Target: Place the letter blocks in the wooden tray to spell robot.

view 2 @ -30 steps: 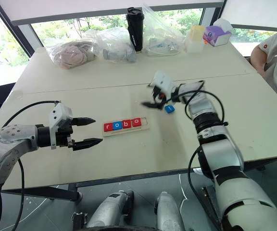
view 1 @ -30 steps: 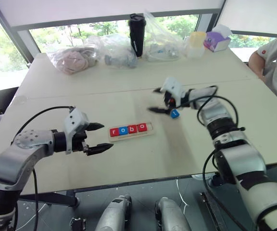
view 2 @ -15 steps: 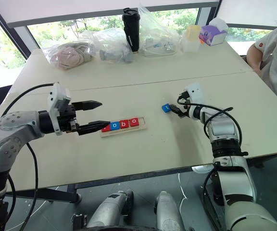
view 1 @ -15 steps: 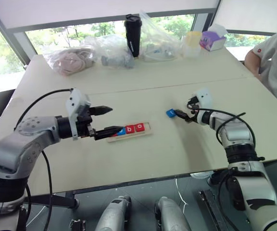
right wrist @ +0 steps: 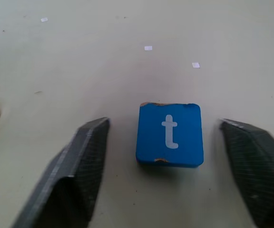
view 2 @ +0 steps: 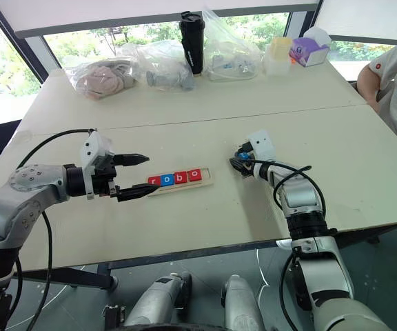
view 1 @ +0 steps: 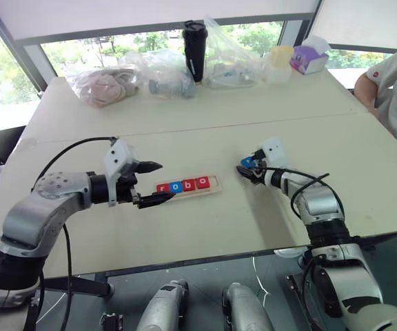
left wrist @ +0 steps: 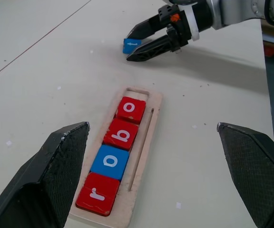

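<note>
While the wooden tray (left wrist: 152, 121) on the table (view 1: 185, 234) holds four letter blocks (left wrist: 117, 156) reading r, o, b, o, its end slot nearest the blue t block (right wrist: 170, 134) is empty. Right hand (right wrist: 170, 156): fingers astride the t block beside the tray, apart, not touching. Left hand (left wrist: 156, 175): wide, empty, near the tray. Risk: an off-centre closure may spin or tip the block.

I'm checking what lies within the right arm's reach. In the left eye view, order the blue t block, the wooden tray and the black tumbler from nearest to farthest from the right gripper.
1. Blue t block, between the right gripper's fingers.
2. Wooden tray, toward the robot's left, mid-table.
3. Black tumbler, at the table's far edge by the window.
</note>
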